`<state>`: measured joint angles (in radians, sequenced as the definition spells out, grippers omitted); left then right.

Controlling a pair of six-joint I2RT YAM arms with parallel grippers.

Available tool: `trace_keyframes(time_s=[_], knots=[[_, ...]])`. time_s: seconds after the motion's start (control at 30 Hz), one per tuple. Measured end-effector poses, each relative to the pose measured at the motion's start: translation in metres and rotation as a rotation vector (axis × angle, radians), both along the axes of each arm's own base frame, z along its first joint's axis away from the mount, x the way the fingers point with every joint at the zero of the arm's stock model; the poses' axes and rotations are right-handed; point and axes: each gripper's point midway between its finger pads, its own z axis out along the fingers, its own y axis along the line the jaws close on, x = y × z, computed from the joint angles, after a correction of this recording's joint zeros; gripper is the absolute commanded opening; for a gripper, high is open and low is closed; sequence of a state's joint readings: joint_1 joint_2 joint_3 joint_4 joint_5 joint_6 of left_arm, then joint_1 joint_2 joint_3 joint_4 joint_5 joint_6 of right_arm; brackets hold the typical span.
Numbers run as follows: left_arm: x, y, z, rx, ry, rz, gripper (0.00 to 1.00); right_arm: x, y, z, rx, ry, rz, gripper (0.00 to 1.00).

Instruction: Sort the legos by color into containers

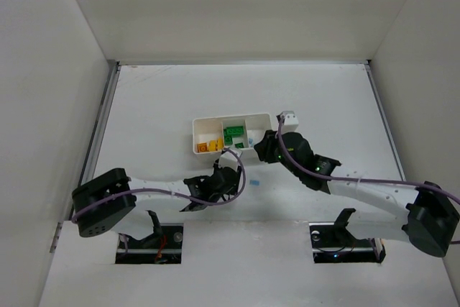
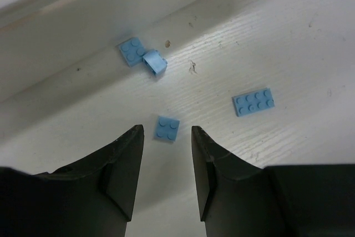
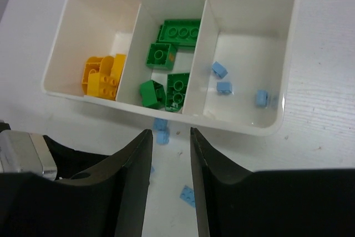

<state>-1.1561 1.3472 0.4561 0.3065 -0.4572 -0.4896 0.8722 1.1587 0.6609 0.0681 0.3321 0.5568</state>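
On the tabletop (image 1: 323,106), a white tray (image 1: 205,127) with three square compartments in a row. In the right wrist view: yellow-orange bricks (image 3: 102,76) heaped in the left compartment, green bricks (image 3: 169,65) filling the middle one, and three light blue bricks (image 3: 220,70) scattered apart in the right one.

Outside the tray, more blue pieces on the bare tabletop. Just beside the tray's outer wall, a flat square brick (image 2: 132,51) touching a tilted brick (image 2: 155,62). Nearer the camera, a small square brick (image 2: 167,128) lying flat. Off to one side, well apart from the rest, a long flat plate (image 2: 254,102).

Left end effector (image 2: 166,131): low over the tabletop, fingers (image 2: 125,165) partly spread and pinching nothing. Points toward the small square brick, which lies just past the tips with a gap on each side.

Right end effector (image 3: 169,134): above the tabletop on the near side of the tray, aimed at the wall in front of the green compartment. Fingers (image 3: 205,176) partly spread, with nothing gripped between them. Looks down past the tips onto the loose blue pieces by the wall.
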Motion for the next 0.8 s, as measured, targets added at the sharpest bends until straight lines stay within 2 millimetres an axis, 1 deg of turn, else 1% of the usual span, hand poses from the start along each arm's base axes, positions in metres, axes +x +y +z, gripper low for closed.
trace_keyframes(time_s=[0.2, 0.3, 0.33, 0.43, 0.5, 0.57, 0.6, 0.73, 0.8], knots=[[0.006, 0.000, -0.014, 0.048, -0.003, -0.023, 0.30, -0.009, -0.003, -0.017, -0.004, 0.039, -0.001, 0.39], [0.008, -0.001, -0.015, 0.046, -0.007, -0.029, 0.20, -0.014, -0.004, -0.026, -0.007, 0.057, 0.001, 0.39], [0.008, -0.001, -0.015, 0.047, -0.007, -0.030, 0.18, -0.015, -0.004, -0.028, -0.008, 0.062, 0.000, 0.37], [0.008, -0.001, -0.015, 0.048, -0.009, -0.032, 0.15, -0.016, -0.004, -0.035, -0.015, 0.077, -0.002, 0.34], [0.007, 0.000, -0.012, 0.044, -0.013, -0.035, 0.14, -0.018, 0.001, -0.042, -0.027, 0.090, 0.011, 0.34], [0.005, 0.004, -0.004, 0.023, -0.024, -0.032, 0.14, -0.026, 0.010, -0.055, -0.053, 0.112, 0.044, 0.36], [0.004, 0.007, 0.002, 0.006, -0.031, -0.027, 0.14, -0.030, 0.015, -0.063, -0.069, 0.125, 0.062, 0.39], [0.011, 0.021, 0.035, -0.093, -0.076, 0.027, 0.14, -0.042, 0.030, -0.094, -0.139, 0.175, 0.110, 0.50], [0.018, 0.028, 0.053, -0.146, -0.096, 0.064, 0.14, -0.044, 0.037, -0.103, -0.163, 0.188, 0.125, 0.50]])
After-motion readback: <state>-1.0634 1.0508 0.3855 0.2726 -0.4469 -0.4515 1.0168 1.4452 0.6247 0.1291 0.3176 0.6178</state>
